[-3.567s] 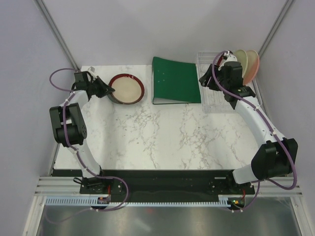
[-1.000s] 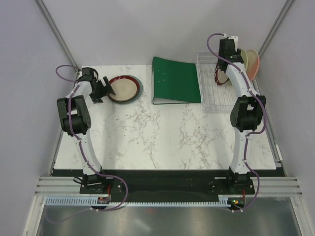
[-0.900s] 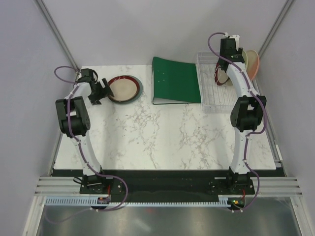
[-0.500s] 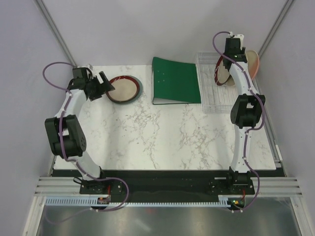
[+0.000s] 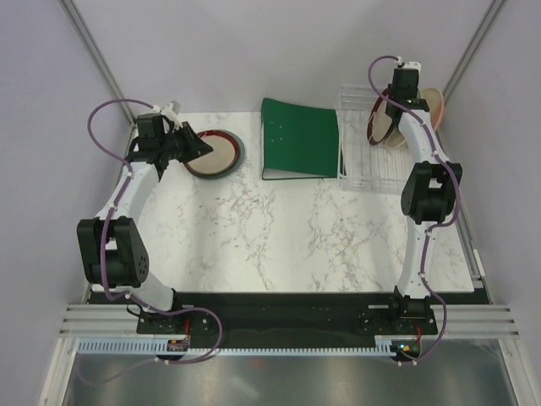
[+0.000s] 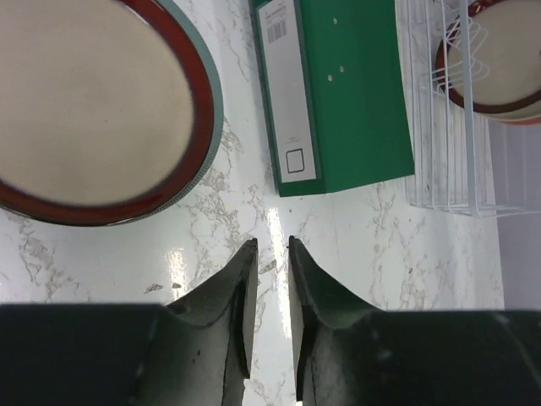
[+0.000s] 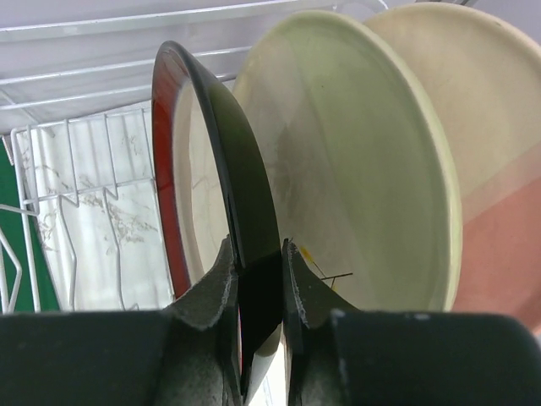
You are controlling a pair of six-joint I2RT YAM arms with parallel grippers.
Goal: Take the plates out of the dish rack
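On the left of the table, a red-rimmed plate [image 5: 215, 152] with a beige centre lies flat on a slate grey plate [image 6: 217, 110]. My left gripper [image 5: 199, 145] hovers over their left edge, slightly open and empty, seen in its wrist view [image 6: 270, 245] above bare marble. In the dish rack [image 5: 362, 162] at the back right, another red-rimmed plate [image 5: 378, 121] stands on edge. My right gripper [image 7: 257, 245] is shut on that plate's rim [image 7: 237, 152] from above. Behind it stand a cream plate [image 7: 355, 169] and a cream-and-pink plate [image 7: 499, 194].
A flat green binder [image 5: 300, 138] lies between the stacked plates and the rack, its right edge against the rack's left wall. Grey walls close in the back and sides. The right arm [image 5: 427, 190] reaches straight back along the table's right side.
My right gripper has closed on the red-rimmed plate in the rack. My left gripper has begun to open and swung over the stack's left edge. The rack looks shifted slightly back.
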